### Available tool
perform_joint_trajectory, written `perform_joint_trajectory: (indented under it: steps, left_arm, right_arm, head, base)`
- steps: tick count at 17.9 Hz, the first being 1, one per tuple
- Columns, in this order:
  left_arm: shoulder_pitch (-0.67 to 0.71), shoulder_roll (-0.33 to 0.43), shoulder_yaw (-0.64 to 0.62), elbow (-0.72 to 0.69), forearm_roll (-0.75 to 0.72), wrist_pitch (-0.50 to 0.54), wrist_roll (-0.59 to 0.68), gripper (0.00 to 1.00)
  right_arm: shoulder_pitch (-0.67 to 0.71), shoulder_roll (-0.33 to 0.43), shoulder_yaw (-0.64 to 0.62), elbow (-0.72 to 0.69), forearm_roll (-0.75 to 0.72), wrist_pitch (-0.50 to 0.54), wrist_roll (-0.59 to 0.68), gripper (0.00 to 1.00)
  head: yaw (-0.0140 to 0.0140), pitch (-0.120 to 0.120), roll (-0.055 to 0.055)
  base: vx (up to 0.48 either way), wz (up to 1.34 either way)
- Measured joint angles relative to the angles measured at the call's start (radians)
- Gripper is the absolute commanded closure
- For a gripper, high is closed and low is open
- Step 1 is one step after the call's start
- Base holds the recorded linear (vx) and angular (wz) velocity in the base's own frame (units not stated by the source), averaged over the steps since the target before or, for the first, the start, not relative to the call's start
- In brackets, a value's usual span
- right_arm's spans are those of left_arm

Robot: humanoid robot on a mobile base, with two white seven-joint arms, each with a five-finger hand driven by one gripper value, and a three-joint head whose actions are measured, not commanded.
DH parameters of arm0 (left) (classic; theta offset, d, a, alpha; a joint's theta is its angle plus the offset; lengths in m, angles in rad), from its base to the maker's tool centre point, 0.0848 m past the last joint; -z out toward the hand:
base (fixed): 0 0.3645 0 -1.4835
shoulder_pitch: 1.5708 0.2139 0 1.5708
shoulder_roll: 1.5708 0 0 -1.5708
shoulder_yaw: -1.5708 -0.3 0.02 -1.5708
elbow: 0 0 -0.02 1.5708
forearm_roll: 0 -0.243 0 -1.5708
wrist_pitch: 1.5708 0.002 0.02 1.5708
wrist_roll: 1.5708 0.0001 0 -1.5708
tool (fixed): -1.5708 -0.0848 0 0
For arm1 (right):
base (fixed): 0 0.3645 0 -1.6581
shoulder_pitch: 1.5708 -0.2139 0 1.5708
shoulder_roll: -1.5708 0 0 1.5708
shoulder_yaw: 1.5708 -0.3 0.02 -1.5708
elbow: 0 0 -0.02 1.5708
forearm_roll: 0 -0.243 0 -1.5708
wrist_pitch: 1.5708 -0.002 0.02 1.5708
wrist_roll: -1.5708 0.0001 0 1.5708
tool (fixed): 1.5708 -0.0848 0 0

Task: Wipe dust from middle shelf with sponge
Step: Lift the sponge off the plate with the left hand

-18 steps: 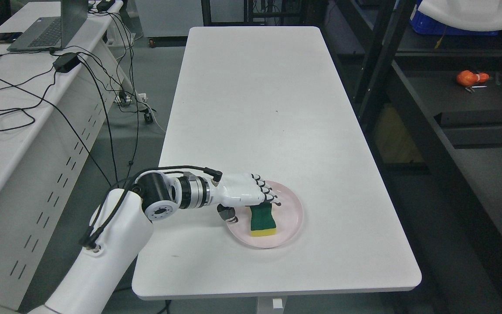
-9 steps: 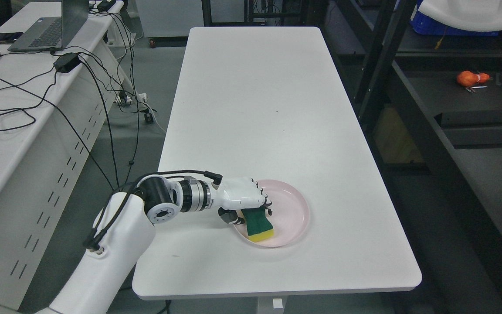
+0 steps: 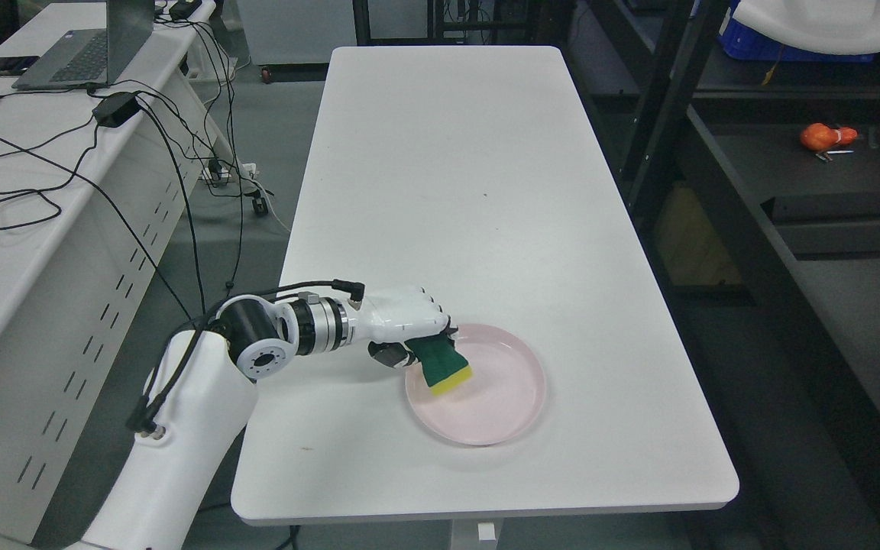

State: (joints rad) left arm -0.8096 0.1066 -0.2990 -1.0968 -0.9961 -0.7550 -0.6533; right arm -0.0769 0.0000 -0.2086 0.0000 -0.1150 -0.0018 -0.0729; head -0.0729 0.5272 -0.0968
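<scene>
A: Where does the single head view look from?
B: From above the white table's (image 3: 486, 191) near end, facing down its length.
A: How close?
B: Fairly near; the desk (image 3: 20, 229) at left and dark shelving (image 3: 791, 191) at right frame it.

The table (image 3: 478, 191) runs from near to far down the middle. A plate (image 3: 486, 416) sits on it at the near end, roughly centred across its width. The left hand (image 3: 402, 325) hangs over the plate's left rim, wrapped around a sponge (image 3: 444, 367) that sticks out over the plate. The arm comes in from the near left. Left of the table, across a gap, there's a desk (image 3: 20, 229) with a laptop (image 3: 85, 53) at its far end and cables (image 3: 173, 145) trailing off its right edge. Right of the table is a shelf rack (image 3: 829, 183) with 1 small object (image 3: 826, 137) on it, far right.
</scene>
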Motion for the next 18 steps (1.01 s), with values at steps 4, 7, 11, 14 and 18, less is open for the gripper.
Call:
perform_joint_trajectory:
  steps: [4, 7, 11, 14, 18]
  left_arm:
    - [-0.003, -0.005, 0.104, -0.03, 0.064, 0.005, 0.001, 1.0]
    - [-0.003, -0.005, 0.17, -0.064, 0.141, -0.007, -0.024, 1.0]
    - [-0.001, -0.004, 0.228, -0.112, 0.185, -0.012, -0.054, 1.0]
    - [-0.015, -0.003, 0.266, -0.154, 0.203, -0.012, -0.067, 1.0]
    - [-0.029, 0.0, 0.304, -0.193, 0.221, -0.016, -0.071, 0.99]
  right_arm:
    - [0.0, 0.0, 0.0, 0.0, 0.0, 0.0, 0.0, 0.0]
    - [-0.001, 0.0, 0.0, 0.0, 0.0, 0.0, 0.0, 0.0]
    - [0.0, 0.0, 0.0, 0.0, 0.0, 0.0, 0.0, 0.0]
    - [0.0, 0.0, 0.0, 0.0, 0.0, 0.0, 0.0, 0.0]
    - [0.0, 0.0, 0.0, 0.0, 0.0, 0.0, 0.0, 0.0]
  head:
    - [0.0, 0.0, 0.0]
    - [0.0, 0.0, 0.0]
    - [0.0, 0.0, 0.0]
    - [0.0, 0.0, 0.0]
    - [0.0, 0.0, 0.0]
  base:
    - [0.0, 0.0]
    - [0.0, 0.0]
    - [0.0, 0.0]
    - [0.008, 0.0]
    - [-0.029, -0.01]
